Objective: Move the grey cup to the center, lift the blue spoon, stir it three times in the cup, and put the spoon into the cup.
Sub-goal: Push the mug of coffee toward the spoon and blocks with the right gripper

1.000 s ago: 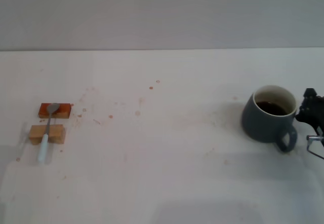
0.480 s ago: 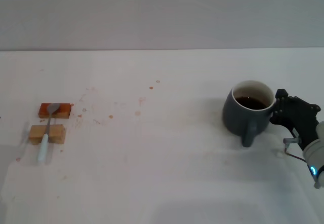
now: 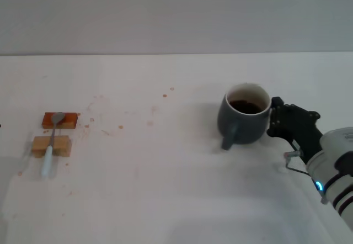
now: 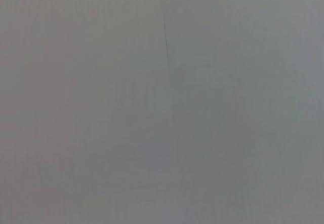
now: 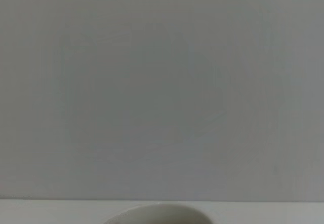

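Your right gripper (image 3: 274, 123), black and blocky, presses against the right side of the squat blue-grey ceramic mug (image 3: 242, 121); whether its fingers are spread or closed, you cannot tell. The mug stands upright right of the middle of the white table (image 3: 165, 200), loop handle toward the front left, dark liquid inside its cream wall. Far left, the slim spoon with a pale blue handle (image 3: 52, 142) lies across 2 wooden blocks, orange (image 3: 59, 120) and tan (image 3: 51, 145). Your left gripper is out of sight.

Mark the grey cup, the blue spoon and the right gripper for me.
grey cup (image 3: 245, 123): head view, on its outer front wall.
blue spoon (image 3: 47, 162): head view, on its pale handle.
right gripper (image 3: 274, 117): head view, at the black tip against the cup's side.
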